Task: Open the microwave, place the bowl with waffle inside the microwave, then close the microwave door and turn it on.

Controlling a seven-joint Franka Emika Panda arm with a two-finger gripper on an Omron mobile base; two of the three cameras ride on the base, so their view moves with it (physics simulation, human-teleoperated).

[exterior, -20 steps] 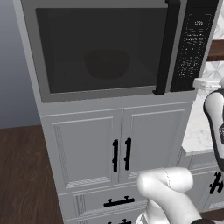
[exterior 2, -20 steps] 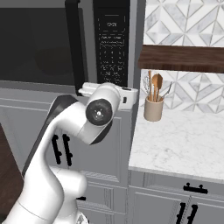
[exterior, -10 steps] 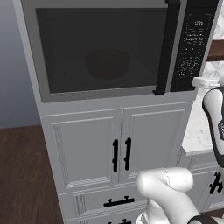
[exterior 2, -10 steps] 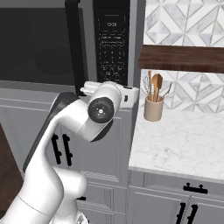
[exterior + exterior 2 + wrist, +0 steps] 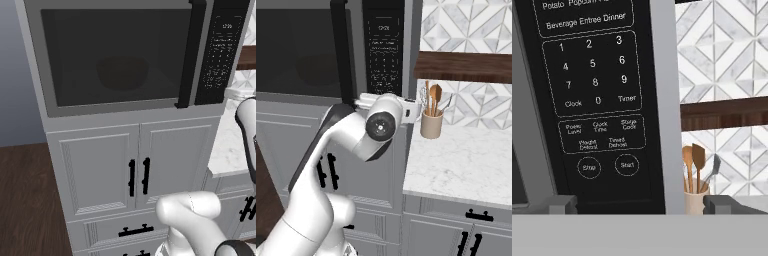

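The microwave is built in above grey cabinets, and the microwave door is shut, its black bar handle beside the keypad. Behind the dark window the bowl shows dimly on the turntable; the waffle cannot be made out. My gripper is open and empty, held close before the lower keypad. Its fingertips straddle the panel just below the Stop and Start buttons. In the right base view the hand sits at the microwave's lower right corner.
A beige utensil holder with wooden spoons stands on the marble counter just right of the hand. A dark wooden shelf hangs above it. Grey cabinet doors with short black handles lie under the microwave.
The wrist has edged slightly to the right in front of the keypad. The door stays shut and the jaws stay wide.
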